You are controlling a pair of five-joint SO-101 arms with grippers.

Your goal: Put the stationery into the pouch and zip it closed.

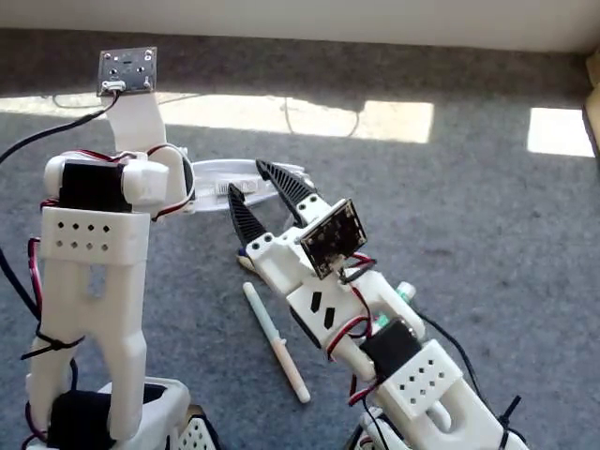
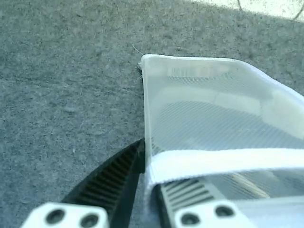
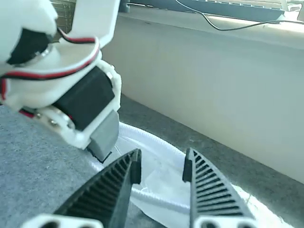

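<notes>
Grey carpet (image 1: 487,244) throughout, with two sun patches (image 1: 394,120) (image 1: 560,131) near the far edge. Pale wall (image 1: 328,17) running along behind the carpet. Seen from the right wrist, same wall (image 3: 213,90) topped by a ledge with a dark cable (image 3: 237,27) along it.

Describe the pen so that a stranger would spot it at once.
Find the grey carpet and the right arm stretched over it. Beside that arm, toward the left arm, lies the pen, loose and slanted. It is the one slim pale stick there; the white mesh pouch is held farther back, in the left gripper.
</notes>
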